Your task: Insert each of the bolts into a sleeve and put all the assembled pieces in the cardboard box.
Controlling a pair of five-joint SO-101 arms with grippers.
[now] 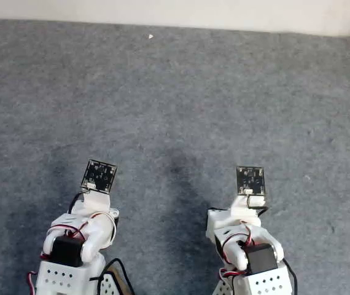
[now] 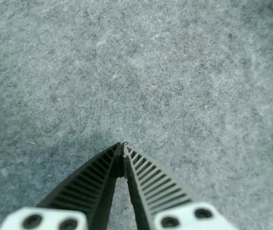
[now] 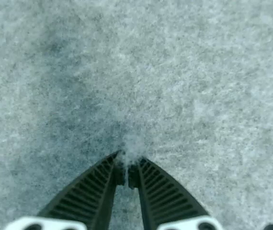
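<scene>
Grey felt table covering (image 1: 181, 92): flat and mottled, it spans the work surface from the near edge to the far one.
Pale wall strip (image 1: 224, 12): runs along the far edge of the felt.
Near-left white plastic arm (image 1: 80, 239): folded low at the near edge, with red and black wires looped over its joints.
Near-right white plastic arm (image 1: 245, 246): beside the first and well apart from it, in the same folded pose.
Dark square circuit boards (image 1: 99, 175): one sits on the far end of each arm, above bare felt.
Left gripper (image 2: 123, 145): black ribbed fingers clenched, tips meeting in a point with nothing between them, over plain felt.
Right gripper (image 3: 126, 167): black ribbed fingers drawn together, tips all but touching and grasping nothing, over felt with a darker patch ahead.
Pale fleck (image 1: 150, 37): lies on the felt near the far edge.
</scene>
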